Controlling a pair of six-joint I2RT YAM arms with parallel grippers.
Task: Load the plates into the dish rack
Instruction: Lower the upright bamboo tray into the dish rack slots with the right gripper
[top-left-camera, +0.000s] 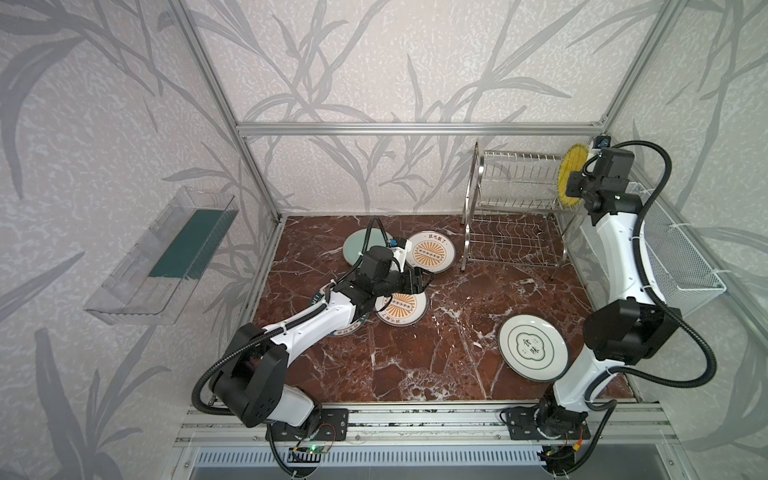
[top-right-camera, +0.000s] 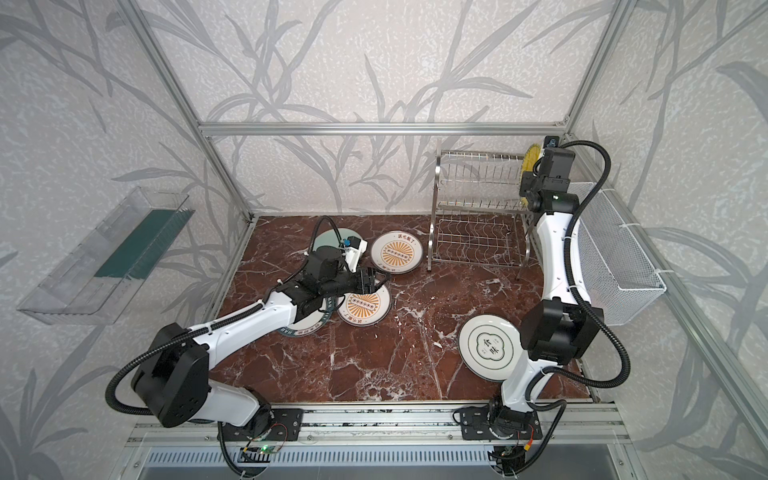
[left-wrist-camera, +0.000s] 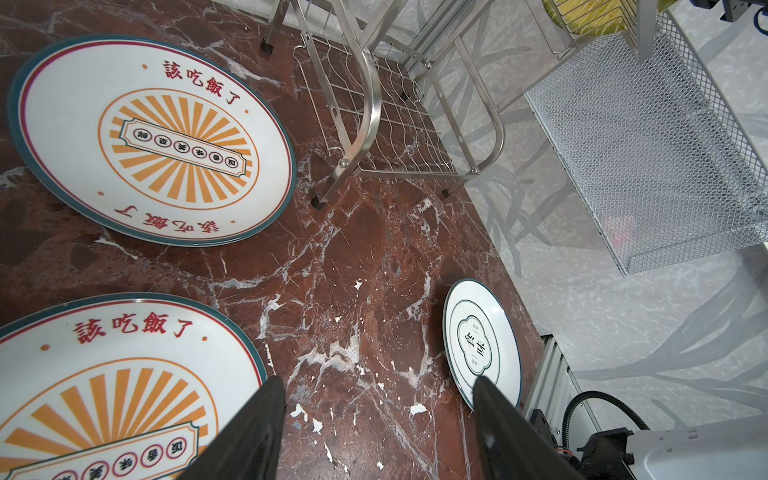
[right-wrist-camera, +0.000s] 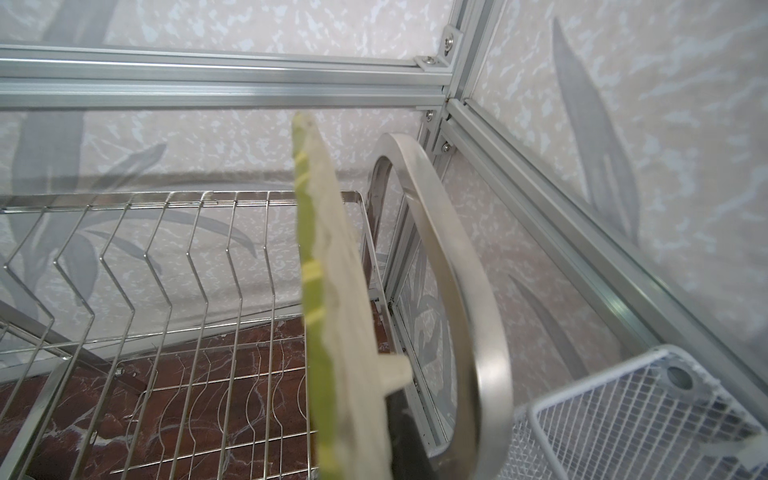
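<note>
My right gripper (right-wrist-camera: 365, 436) is shut on the yellow ribbed plate (top-left-camera: 571, 174), which stands on edge at the right end of the dish rack's (top-left-camera: 515, 199) upper tier, between the last prong and the arched end frame (right-wrist-camera: 457, 266). My left gripper (left-wrist-camera: 378, 386) is open and empty, well above bare table beside the near sunburst plate (top-left-camera: 401, 307). A second sunburst plate (top-left-camera: 430, 251) lies flat beyond it, and a pale green plate (top-left-camera: 357, 245) lies behind the left wrist. The teal-rimmed lettered plate (top-left-camera: 345, 330) is mostly hidden under the left arm. The cloud-emblem plate (top-left-camera: 532, 347) lies near the right arm's base.
A white mesh basket (top-left-camera: 673, 257) hangs on the right wall just beside the rack and the right arm. A clear plastic tray (top-left-camera: 166, 249) is fixed to the left wall. Aluminium frame posts close in the back corners. The rack's lower tier (top-left-camera: 511, 245) holds nothing.
</note>
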